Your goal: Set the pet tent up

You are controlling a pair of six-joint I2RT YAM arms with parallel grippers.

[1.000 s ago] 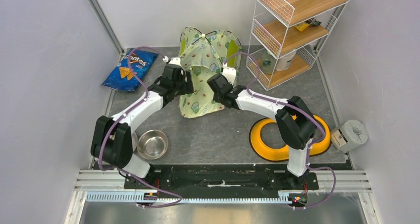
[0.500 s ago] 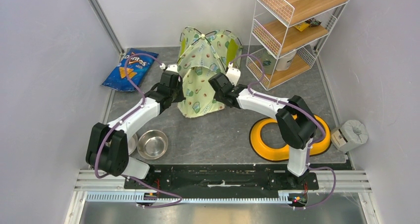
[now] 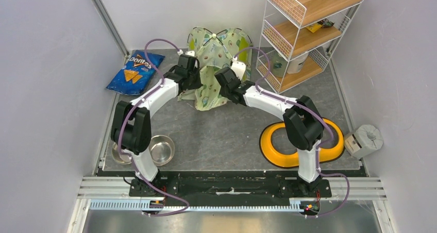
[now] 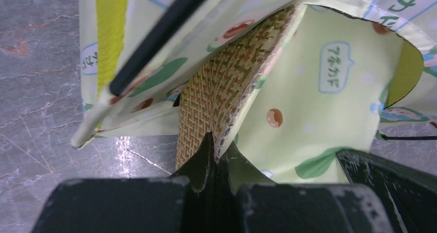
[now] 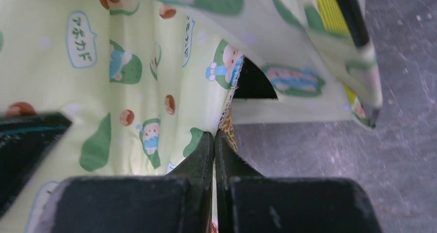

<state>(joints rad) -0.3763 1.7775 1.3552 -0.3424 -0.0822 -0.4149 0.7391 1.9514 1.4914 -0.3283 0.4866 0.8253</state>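
Just one pet tent [image 3: 214, 41] here, sitting mid far edge of the bench [image 3: 221, 135], and it looks light and floppy with thin springy poles, so I'd grab a pole or hem, while the left fingers [image 4: 200, 158] and right fingers [image 5: 200, 151] are both pinched tight on the one matching mat [image 3: 208, 90].

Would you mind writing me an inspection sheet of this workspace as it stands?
Surface: grey stone-look table; no spills seen.
Job's things: pet tent standing at the back; matching mat hanging in front of it, woven backing showing.
Clutter: Doritos bag back left; steel bowl near left; yellow ring dish near right.
Grippers: left gripper and right gripper both shut on the mat's edge.
Cables: purple cables loop above both forearms; no snag seen.
Surroundings: wire shelf back right; grey roll beyond the table's right edge.
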